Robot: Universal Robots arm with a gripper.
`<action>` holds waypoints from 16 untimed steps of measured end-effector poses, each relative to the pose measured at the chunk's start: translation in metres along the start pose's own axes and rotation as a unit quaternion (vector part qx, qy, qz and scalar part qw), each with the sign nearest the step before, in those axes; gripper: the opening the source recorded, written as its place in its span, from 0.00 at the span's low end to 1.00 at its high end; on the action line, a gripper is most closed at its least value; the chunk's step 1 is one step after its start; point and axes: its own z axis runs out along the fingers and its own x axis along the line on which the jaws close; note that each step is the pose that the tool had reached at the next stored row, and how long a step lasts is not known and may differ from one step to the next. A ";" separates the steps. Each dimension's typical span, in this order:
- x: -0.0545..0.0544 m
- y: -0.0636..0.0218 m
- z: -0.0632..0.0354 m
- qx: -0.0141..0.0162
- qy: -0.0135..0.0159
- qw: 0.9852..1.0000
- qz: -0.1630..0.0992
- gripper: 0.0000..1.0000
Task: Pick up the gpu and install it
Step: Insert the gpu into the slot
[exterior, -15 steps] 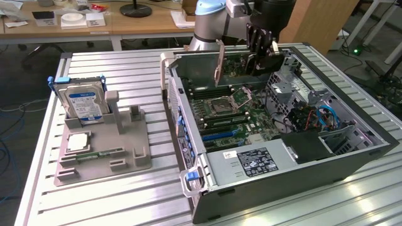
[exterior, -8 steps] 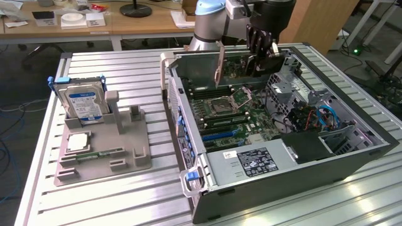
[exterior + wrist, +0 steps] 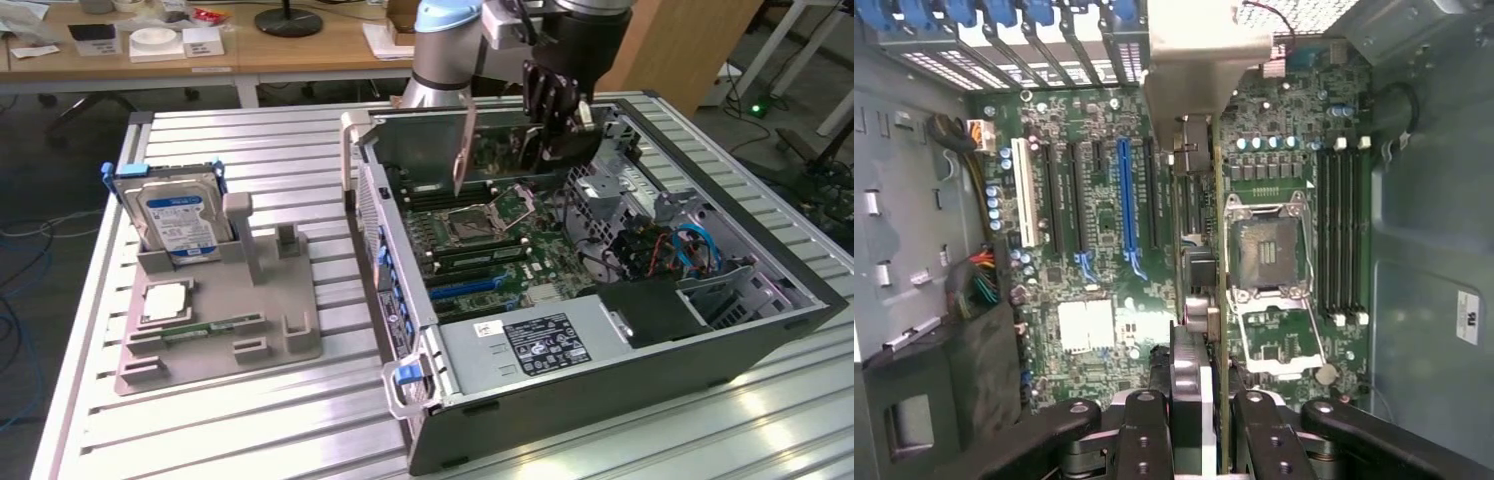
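- Where it lies bare, the one surface shows silver metal slats; it carries everything else.
- One open computer case lies on its side towards the exterior view's right, with one green motherboard inside.
- One grey holder sits on the surface well apart from the case, towards the exterior view's left.
- One gpu hangs on edge inside the open case, raised above the motherboard. It is a thin dark card with one silver metal bracket at its end. In the wrist view, the gpu appears edge-on as a narrow line running between the expansion slots and the processor socket, with the bracket broad and pale at the far end.
- One silver hard drive with a blue-white label stands upright in the holder.
- One pincer reaches down from the arm, its dark fingers pinching the gpu from both sides.
- One long blue slot and one white slot lie side by side on the board.
- One narrow green memory stick stands on its long edge in the holder.
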 end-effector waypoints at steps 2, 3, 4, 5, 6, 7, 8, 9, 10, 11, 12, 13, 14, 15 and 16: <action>0.002 -0.0002 0.0006 -0.002 0.000 1.000 0.000 0.29; 0.003 -0.0003 0.0012 -0.003 0.000 1.000 0.000 0.29; 0.004 -0.0003 0.0021 -0.004 0.000 1.000 0.000 0.29; 0.004 -0.0001 0.0035 -0.004 0.000 1.000 0.000 0.29; 0.004 0.0000 0.0050 -0.004 0.000 1.000 0.000 0.29; 0.004 0.0001 0.0063 -0.005 0.000 1.000 0.000 0.29; 0.004 0.0001 0.0071 -0.005 0.000 1.000 0.000 0.29; 0.004 0.0001 0.0078 -0.005 0.000 1.000 0.000 0.29; 0.004 0.0002 0.0089 -0.005 0.000 1.000 0.000 0.29; 0.005 0.0003 0.0105 -0.005 0.000 1.000 0.000 0.29; 0.005 0.0003 0.0118 -0.005 0.000 1.000 0.000 0.29; 0.006 0.0003 0.0130 -0.006 0.000 1.000 0.000 0.29; 0.006 0.0004 0.0140 -0.006 0.000 1.000 0.000 0.29; 0.006 0.0005 0.0154 -0.006 0.000 1.000 0.000 0.29; 0.006 0.0006 0.0173 -0.006 0.000 1.000 0.000 0.29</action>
